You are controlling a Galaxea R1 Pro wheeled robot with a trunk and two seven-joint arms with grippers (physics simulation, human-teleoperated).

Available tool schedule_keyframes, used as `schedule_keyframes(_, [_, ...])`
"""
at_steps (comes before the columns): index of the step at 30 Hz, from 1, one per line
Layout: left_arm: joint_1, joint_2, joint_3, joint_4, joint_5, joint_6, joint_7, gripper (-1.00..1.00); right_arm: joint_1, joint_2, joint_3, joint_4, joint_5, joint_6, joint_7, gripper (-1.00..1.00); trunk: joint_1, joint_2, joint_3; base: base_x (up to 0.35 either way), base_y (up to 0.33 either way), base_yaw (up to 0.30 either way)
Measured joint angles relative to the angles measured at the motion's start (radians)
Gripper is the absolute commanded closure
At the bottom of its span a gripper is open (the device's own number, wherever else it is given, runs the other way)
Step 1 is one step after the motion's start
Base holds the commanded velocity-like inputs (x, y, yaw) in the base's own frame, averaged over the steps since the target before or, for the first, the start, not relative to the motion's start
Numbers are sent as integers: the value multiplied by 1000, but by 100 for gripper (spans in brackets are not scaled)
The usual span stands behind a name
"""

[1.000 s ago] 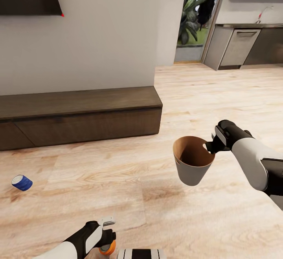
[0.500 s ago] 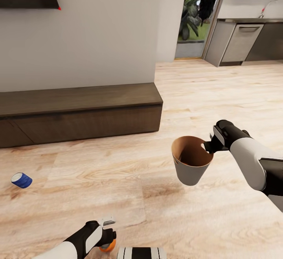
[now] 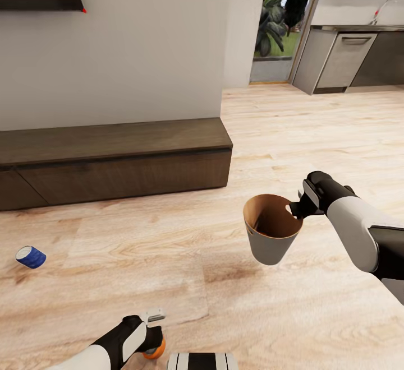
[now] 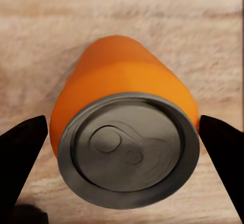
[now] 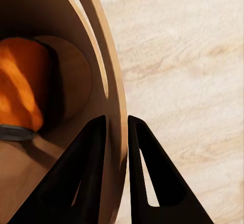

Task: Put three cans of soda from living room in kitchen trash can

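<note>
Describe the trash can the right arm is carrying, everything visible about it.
The trash can is a small round tapered bin, grey outside and tan, wood-like inside, with a handle cut-out near the rim. The right gripper pinches its wall at that cut-out, one finger inside and one outside, holding it upright above the wood floor. An orange can lies inside.

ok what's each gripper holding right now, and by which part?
Right gripper holds the trash can by its rim wall, one of its fingers inside, one outside. Left gripper straddles an orange can; contact cannot be told.
</note>
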Motion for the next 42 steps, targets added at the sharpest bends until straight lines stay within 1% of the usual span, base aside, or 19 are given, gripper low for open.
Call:
schedule_keyframes(8, [0, 0, 1, 2, 0, -26, 1, 100, 0, 0, 5, 0, 1, 0, 0, 100, 0, 0, 0, 0, 0, 0])
schedule_keyframes(12, [0, 0, 1, 2, -3, -40, 1, 100, 0, 0, 7, 0, 0, 0, 0, 100, -2, 1, 15, 0, 0, 0])
schedule_keyframes(23, [0, 2, 1, -8, -2, -43, -2, 100, 0, 0, 10, 3, -1, 0, 0, 100, -7, 3, 58, 0, 0, 0])
schedule_keyframes(26, [0, 4, 1, -10, -2, -42, -5, 100, 1, 0, 16, 6, -3, 0, 0, 100, -8, 4, 70, 0, 0, 0])
schedule_keyframes(30, [0, 7, 1, -11, -2, -32, -6, 100, 2, 0, 27, 13, 0, 0, -2, 100, -10, 5, 85, 0, 0, 0])
schedule_keyframes(35, [-1, 9, 3, -15, -2, -3, -9, 100, 3, 1, 27, 17, -5, 0, -8, 100, -12, 6, 104, 0, 0, 0])
schedule_keyframes(36, [-1, 9, 3, -23, -1, 8, -9, 100, 3, 1, 25, 19, -9, 0, -15, 100, -13, 6, 108, 0, 0, 0])
schedule_keyframes(37, [-1, 10, 4, -52, 0, 31, -9, 100, 4, 3, 22, 21, -18, 0, -36, 100, -13, 7, 112, 0, 0, 0])
schedule_keyframes(38, [-1, 10, 5, -73, -1, 44, -9, 100, 4, 6, 23, 21, -14, 0, -48, 100, -14, 7, 116, 0, 0, 0])
schedule_keyframes(39, [-2, 10, 6, -121, 2, 75, -9, 100, 5, 12, 24, 22, -11, 0, -70, 100, -14, 7, 120, 0, 0, 0])
schedule_keyframes(40, [-2, 10, 7, -161, 2, 99, -8, 100, 5, 15, 28, 22, -2, 0, -80, 100, -15, 7, 124, 0, 0, 0])
schedule_keyframes(41, [-2, 10, 8, -222, 2, 137, -5, 100, 6, 21, 30, 22, 4, 0, -94, 100, -15, 8, 128, 0, 0, 0])
schedule_keyframes(42, [-2, 10, 8, -258, 2, 158, -4, 100, 6, 23, 31, 22, 5, 0, -100, 100, -15, 8, 131, 0, 0, 0])
